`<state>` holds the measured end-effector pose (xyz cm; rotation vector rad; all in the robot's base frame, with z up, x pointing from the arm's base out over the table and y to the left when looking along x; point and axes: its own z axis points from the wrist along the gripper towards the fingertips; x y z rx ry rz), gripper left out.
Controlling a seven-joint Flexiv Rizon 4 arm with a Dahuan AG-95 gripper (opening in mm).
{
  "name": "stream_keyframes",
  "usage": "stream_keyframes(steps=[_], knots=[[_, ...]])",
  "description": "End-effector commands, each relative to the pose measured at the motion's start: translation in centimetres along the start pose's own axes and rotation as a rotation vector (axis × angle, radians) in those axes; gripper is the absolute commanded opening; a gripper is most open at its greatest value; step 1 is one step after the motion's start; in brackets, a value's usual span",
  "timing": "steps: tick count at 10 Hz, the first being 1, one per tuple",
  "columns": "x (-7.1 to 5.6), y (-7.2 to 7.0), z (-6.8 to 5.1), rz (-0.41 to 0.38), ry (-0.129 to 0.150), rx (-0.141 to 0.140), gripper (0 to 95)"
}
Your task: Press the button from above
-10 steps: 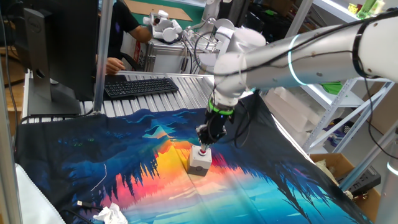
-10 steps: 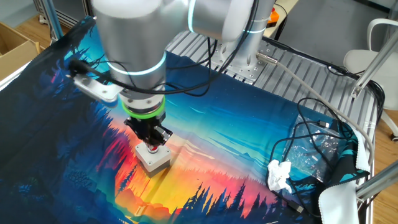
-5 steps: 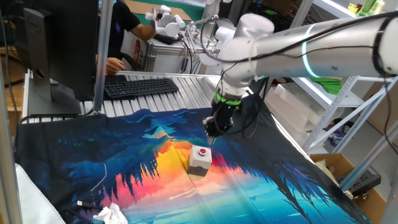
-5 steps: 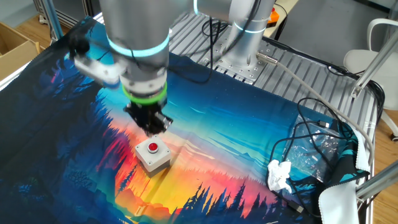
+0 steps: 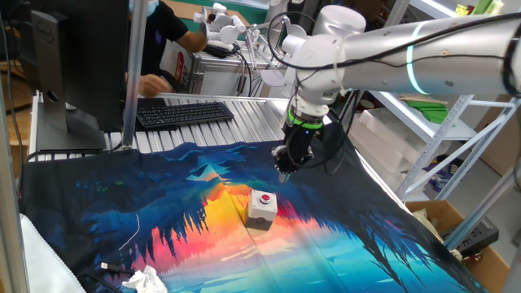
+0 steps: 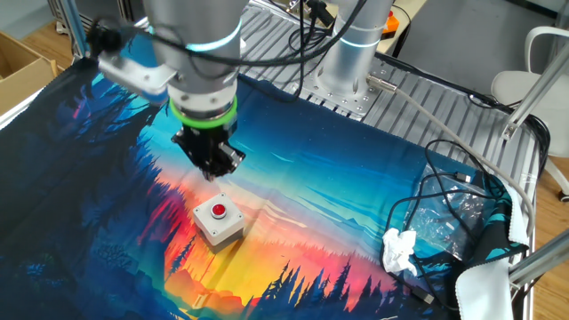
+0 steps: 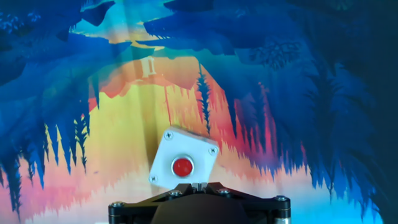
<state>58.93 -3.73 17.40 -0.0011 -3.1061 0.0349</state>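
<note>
hung clear above the button [image 5: 262, 208], hand [image 5: 284, 172] aimed down for a press from above, empty but fingertip gap untellable, box upright on the printed cloth [image 6: 356, 222] mid-bench, red cap up.

Two fixed cameras face the table [image 5: 244, 130] from different sides; the hand camera looks straight down.
</note>
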Motion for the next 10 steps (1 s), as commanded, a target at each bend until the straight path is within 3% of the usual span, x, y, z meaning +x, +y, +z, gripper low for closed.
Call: stream_keyframes(steps=[1,6,10], knots=[[0.1,-0.3,-0.8,-0.007,0.025,-0.007,0.0],[0.7,-0.9,-1.9,-0.008,0.057,0.015,0.0],[0.9,-1.0,-2.1,-0.009,0.076,0.021,0.0]])
